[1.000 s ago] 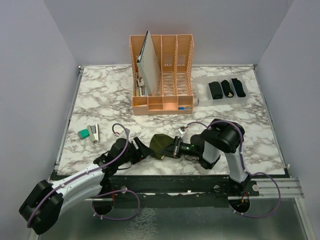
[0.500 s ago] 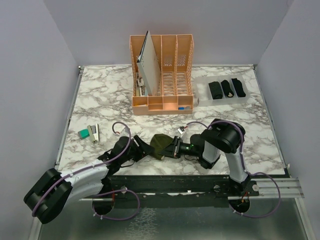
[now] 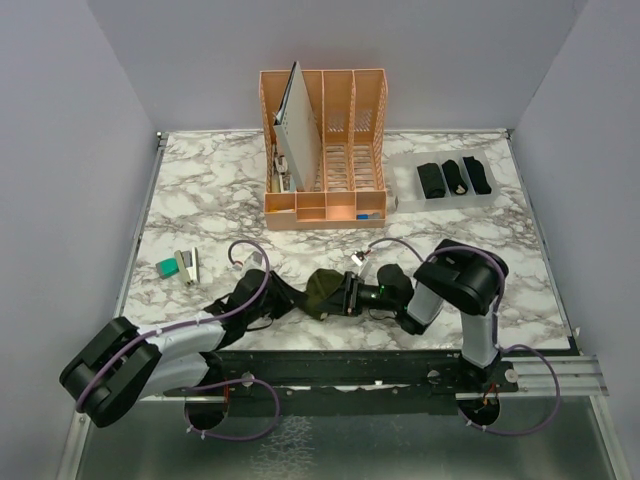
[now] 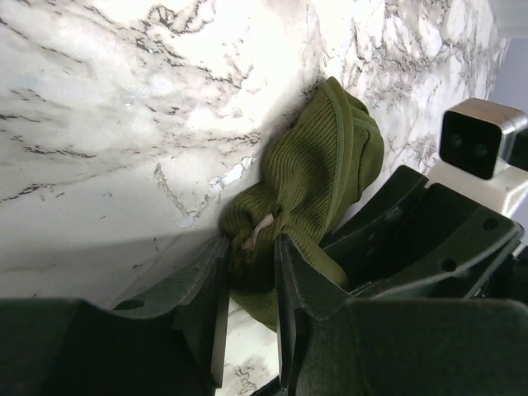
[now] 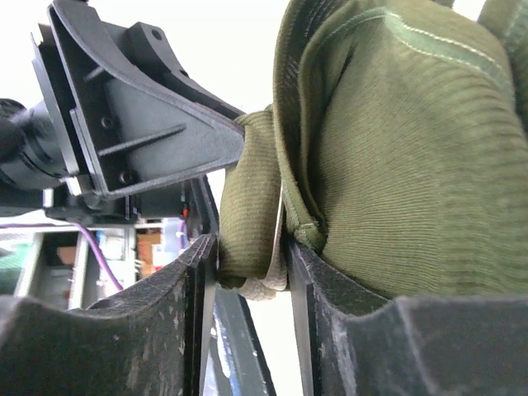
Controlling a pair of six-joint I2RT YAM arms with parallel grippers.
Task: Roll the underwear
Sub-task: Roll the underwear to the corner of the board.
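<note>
The olive-green underwear (image 3: 322, 291) lies bunched on the marble table near the front edge, between both grippers. My left gripper (image 3: 296, 298) grips its left end; in the left wrist view the jaws close on the green cloth (image 4: 305, 181). My right gripper (image 3: 344, 296) is opening at its right end; in the right wrist view a fold of green cloth (image 5: 396, 157) with cream waistband sits between the opening fingers. Three black rolled underwear (image 3: 453, 178) lie in a clear tray (image 3: 403, 187) at the back right.
An orange file organizer (image 3: 325, 150) with a grey board stands at the back centre. A small teal block (image 3: 167, 267) and a stapler-like item (image 3: 188, 265) lie at the left. The table's front edge runs just below both grippers.
My left arm has moved only a little and its gripper has closed onto the underwear's left end. The right gripper has started to open at the right end.
</note>
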